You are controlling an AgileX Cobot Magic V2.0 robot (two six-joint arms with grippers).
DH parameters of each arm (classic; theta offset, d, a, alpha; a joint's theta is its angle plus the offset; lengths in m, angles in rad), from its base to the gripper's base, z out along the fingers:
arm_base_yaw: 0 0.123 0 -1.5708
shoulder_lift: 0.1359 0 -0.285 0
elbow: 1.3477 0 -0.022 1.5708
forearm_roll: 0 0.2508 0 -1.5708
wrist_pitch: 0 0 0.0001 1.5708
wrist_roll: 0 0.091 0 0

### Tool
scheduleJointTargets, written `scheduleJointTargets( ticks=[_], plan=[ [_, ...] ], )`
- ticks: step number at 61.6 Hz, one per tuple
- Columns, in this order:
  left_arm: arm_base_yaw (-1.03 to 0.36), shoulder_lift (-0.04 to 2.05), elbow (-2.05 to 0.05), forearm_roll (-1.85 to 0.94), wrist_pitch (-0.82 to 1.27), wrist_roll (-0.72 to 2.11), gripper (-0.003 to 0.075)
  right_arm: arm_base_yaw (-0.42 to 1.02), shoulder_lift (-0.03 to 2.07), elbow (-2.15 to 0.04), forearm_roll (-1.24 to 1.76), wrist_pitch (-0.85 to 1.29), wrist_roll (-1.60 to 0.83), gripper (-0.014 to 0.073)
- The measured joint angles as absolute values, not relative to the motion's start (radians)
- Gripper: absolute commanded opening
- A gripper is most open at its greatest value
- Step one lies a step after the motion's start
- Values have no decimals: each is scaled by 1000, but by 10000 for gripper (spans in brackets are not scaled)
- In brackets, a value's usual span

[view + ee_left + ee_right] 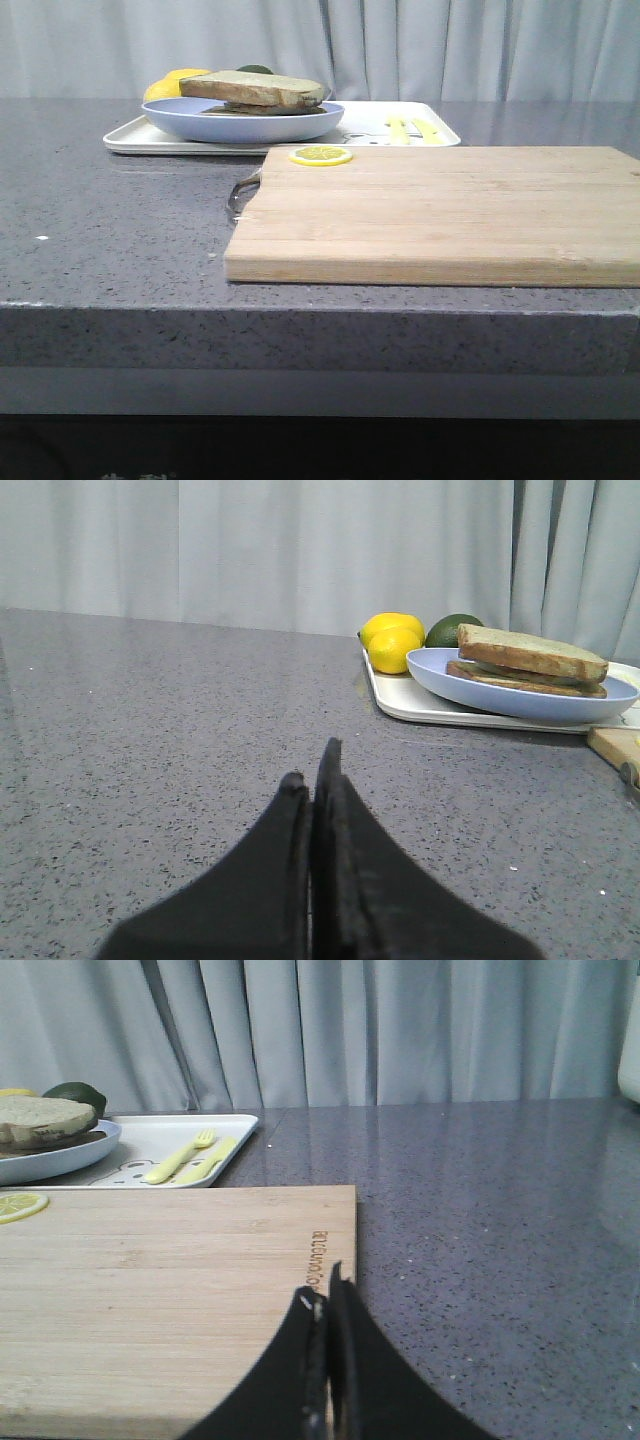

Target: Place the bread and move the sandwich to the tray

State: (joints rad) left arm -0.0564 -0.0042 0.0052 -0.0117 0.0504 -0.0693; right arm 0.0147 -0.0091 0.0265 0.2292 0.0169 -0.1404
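The thick pale bread slice [255,87] lies on top of the thinner tan slice [262,108] in the round pale-blue plate [240,124]. The plate stands on the left part of the white tray [128,140] at the back of the counter. The egg is hidden under the bread. In the left wrist view the bread [530,652], plate [500,696] and tray [420,708] are far ahead. My left gripper [312,765] is shut and empty, low over the bare grey counter. My right gripper [325,1285] is shut and empty over the edge of the wooden board. Neither gripper shows in the front view.
A wooden cutting board [440,210] lies in front of the tray, with a lemon slice [321,155] at its far left corner. A yellow fork and knife [190,1158] lie on the tray. A lemon [392,642] and a green fruit [452,630] sit behind the plate. Grey curtains hang behind.
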Motion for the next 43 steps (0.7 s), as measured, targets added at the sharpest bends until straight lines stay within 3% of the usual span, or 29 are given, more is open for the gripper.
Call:
scheduleJointTargets(
  ticks=[32,43],
  plan=[
    [-56,-4,5,-12,50,-69,-20,15,-9,27,226,11,-137,-69],
    [-56,-4,5,-12,50,-69,-20,13,-9,27,86,11,55,-69]
  ],
)
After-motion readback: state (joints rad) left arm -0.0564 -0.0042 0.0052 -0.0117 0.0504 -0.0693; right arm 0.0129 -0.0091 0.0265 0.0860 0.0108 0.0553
